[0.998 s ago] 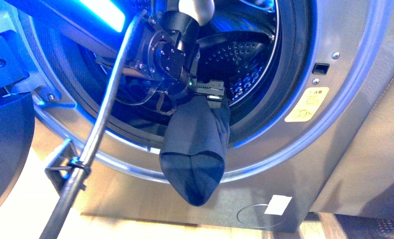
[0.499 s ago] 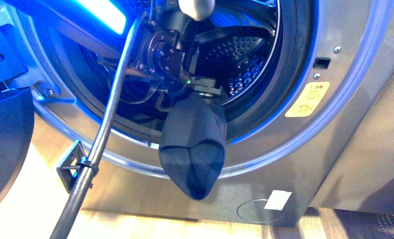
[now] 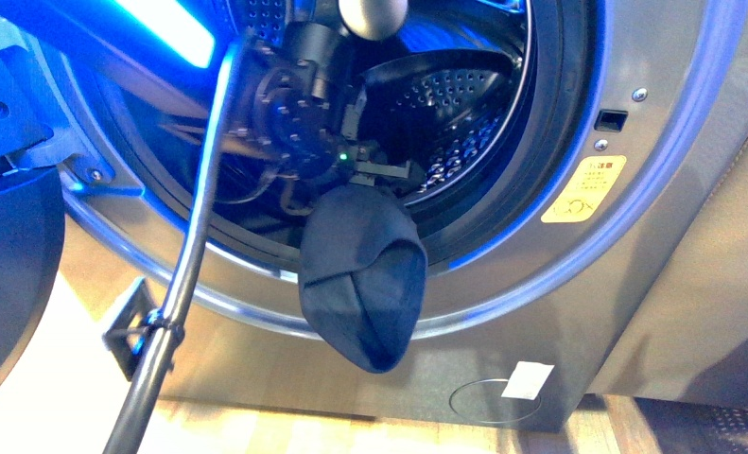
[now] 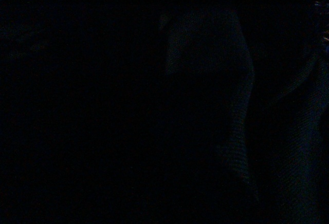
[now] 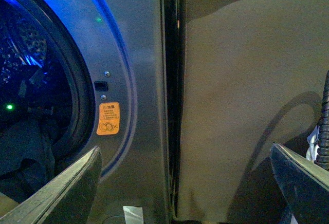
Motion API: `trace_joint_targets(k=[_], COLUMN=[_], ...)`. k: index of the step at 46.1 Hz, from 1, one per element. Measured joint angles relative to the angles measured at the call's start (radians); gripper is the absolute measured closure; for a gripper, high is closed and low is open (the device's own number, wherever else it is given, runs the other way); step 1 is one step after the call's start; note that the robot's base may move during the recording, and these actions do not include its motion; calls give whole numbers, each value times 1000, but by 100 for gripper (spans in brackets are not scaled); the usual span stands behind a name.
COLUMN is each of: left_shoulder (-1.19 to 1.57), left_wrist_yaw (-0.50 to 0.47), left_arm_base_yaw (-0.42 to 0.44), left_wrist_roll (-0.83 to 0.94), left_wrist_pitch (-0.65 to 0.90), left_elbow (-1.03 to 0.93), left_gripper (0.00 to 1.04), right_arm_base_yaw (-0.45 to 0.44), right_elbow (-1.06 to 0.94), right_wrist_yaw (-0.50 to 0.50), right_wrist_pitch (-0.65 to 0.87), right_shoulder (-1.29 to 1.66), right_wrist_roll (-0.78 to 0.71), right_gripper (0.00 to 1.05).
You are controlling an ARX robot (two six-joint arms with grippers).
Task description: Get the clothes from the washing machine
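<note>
since a second ago the left gripper (image 3: 386, 178) has gone a little left and up at the mouth of the washing machine (image 3: 634, 236), clamped on the dark navy garment (image 3: 362, 284), which hangs bunched over the lower door rim. the right gripper (image 5: 177, 188) is spread wide and empty, facing the machine front near the yellow sticker (image 5: 108, 118). the left wrist view is dark.

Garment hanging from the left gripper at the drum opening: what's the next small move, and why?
Probably pull the left gripper straight back from the washing machine. Its jaws are shut on the garment, which hangs free at the drum opening, its lower end already outside the door rim.
</note>
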Motion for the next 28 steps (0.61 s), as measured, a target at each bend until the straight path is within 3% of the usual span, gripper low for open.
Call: trace_joint_targets(k=[28], left_shoulder=[-340], left_wrist_yaw=[116], left_arm_base_yaw=[-15], left_wrist_roll=[30], left_wrist_pitch=[266], left_elbow=[-448], left_gripper=[98], right_arm_base_yaw=[0], right_elbow=[0], right_wrist_yaw=[0], right_wrist_pitch=[0], right_shoulder=[0], right_wrist_roll=[0], right_gripper=[8])
